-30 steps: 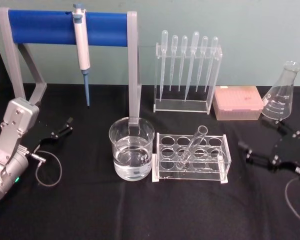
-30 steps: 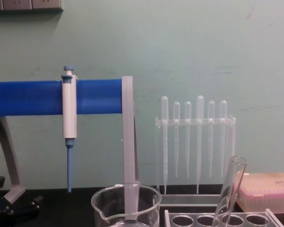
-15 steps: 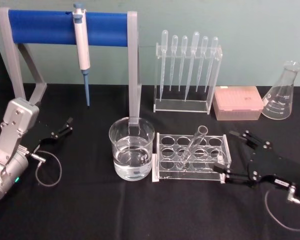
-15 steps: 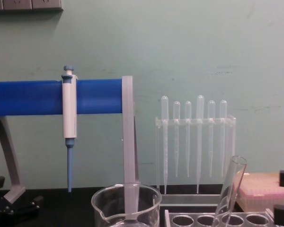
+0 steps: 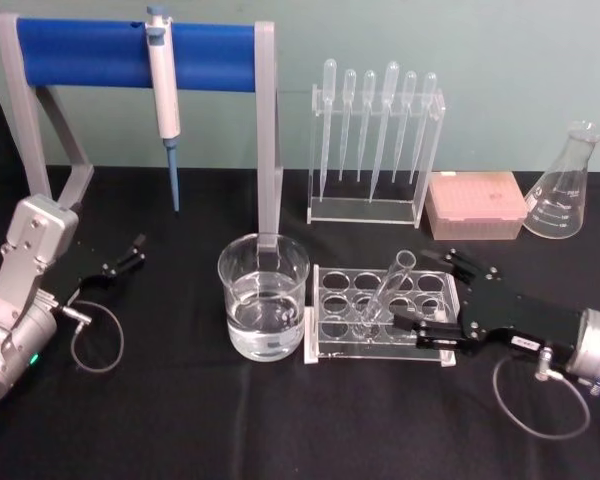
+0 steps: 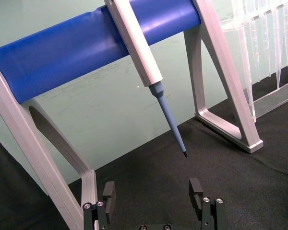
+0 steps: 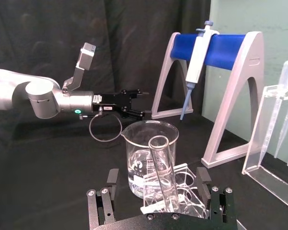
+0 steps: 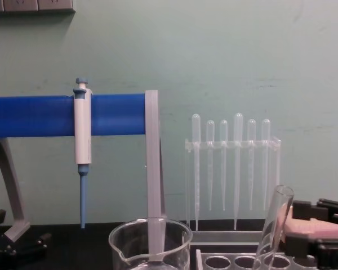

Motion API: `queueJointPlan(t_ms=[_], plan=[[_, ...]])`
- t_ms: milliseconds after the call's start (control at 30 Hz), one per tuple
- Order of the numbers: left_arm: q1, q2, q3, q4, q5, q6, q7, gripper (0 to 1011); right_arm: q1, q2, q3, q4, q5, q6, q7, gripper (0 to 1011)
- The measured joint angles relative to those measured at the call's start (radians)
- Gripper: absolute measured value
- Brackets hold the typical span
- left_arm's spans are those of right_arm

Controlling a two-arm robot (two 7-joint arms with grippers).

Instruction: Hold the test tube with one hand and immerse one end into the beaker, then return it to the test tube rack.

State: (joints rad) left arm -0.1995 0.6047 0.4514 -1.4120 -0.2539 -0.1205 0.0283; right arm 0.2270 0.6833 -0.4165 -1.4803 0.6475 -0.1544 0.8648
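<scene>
Test tube (image 5: 386, 290), clear glass, leans rim-up in the rack (image 5: 380, 351) at centre frame, beside the beaker (image 5: 263, 300). The right wrist view shows the right gripper (image 5: 422, 287) with jaws spread either side of it. The left gripper (image 5: 126, 256) sits lower left, jaws spread.

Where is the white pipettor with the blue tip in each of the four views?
Head view: the pipettor hangs on the blue bar, behind and left of the beaker.
Chest view: left of centre, on the same bar.
Left wrist view: it hangs slanted, beyond the left gripper.
Right wrist view: far behind the beaker, on the bar.
Shared landmark: the blue bar.
</scene>
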Motion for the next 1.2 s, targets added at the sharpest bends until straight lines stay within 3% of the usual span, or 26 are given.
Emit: queueJointPlan(t_ms=[400, 767, 933, 1200], plan=[[0.0, 0.0, 0.0, 0.0, 0.0, 0.0, 0.0, 1000, 0.084, -0.049, -0.055, 0.055, -0.048, -0.005, -0.019, 1004], [0.0, 0.0, 0.0, 0.0, 0.0, 0.0, 0.0, 1000, 0.076, -0.044, -0.051, 0.051, -0.047, -0.006, -0.02, 997], [0.0, 0.0, 0.0, 0.0, 0.0, 0.0, 0.0, 1000, 0.074, -0.043, -0.05, 0.049, -0.046, -0.006, -0.02, 909], [0.0, 0.0, 0.0, 0.0, 0.0, 0.0, 0.0, 1000, 0.072, -0.041, -0.048, 0.047, -0.044, -0.006, -0.02, 682]])
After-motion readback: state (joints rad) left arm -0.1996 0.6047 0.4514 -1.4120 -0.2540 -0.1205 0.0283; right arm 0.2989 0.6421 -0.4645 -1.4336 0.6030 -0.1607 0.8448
